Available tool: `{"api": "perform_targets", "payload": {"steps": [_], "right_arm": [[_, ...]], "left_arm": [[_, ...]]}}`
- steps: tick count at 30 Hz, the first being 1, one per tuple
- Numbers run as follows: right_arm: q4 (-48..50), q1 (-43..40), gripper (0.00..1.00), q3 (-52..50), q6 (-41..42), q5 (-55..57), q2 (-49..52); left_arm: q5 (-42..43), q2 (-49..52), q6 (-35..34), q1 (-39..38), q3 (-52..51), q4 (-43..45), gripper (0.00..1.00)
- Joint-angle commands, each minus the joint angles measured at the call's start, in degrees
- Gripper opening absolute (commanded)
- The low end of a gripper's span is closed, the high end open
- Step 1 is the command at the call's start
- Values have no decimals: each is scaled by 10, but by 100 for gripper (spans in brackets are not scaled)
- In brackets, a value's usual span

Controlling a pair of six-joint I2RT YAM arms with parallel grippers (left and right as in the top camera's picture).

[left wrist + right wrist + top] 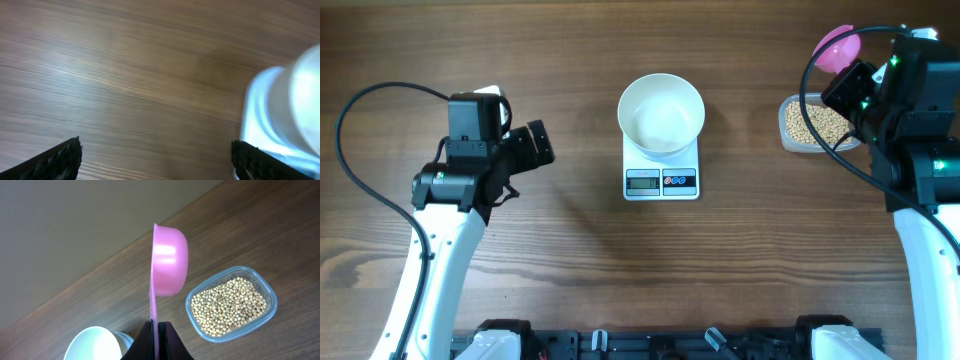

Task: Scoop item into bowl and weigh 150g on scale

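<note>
no beans (pixel 227 305) showed in the white bowl (pixel 661 113), which sat empty on the scale (pixel 661 182) at the middle of the table (pixel 570 270), so by the look of it the weighing had not begun and every scoop was left to do. the scale's display was too small to read. the right gripper (pixel 158 328) was clamped tight on the thin handle of a pink scoop (pixel 170 265), holding it on edge in the air near the clear tub (pixel 270 297); turned like that, its cup was probably empty, though its inside was hidden. the beans lay in that tub at the right of the table, well apart from the scale: small, round, tan, dry and loose, covering the tub's floor in a thick layer. the left gripper (pixel 157 157) hung with its jaws wide apart over bare wood to the left of the scale, holding nothing. what remained, most likely, was dipping the scoop, carrying loads across and tipping them in until the target weight showed.
</note>
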Motion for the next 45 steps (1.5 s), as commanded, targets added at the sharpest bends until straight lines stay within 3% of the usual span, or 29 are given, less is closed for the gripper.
{"api": "perform_targets", "payload": {"steps": [1,3,5,10,14,19,45], "right_arm": [[1,-1,4,9,-11,-5,7],[2,-1,4,9,-11,-5,9],[4,-1,4,9,-11,-5,11],[3,-1,4,9,-11,-6,22],[3,-1,5,9,-13,-5,23],[1,-1,4,9,-42,-8,23],[-2,-1,4,9,-57,-7,23]], "left_arm": [[233,-6,59,2,1,-15,100],[359,-6,145,-4,1,-28,100],[377,-6,157,-23,1,-43,100],[295,-6,151,-117,1,-55,100],[187,-6,84,-170,1,-59,100],[118,-6,24,-221,1,-61,100],[121,-5,40,-239,1,-30,100]]}}
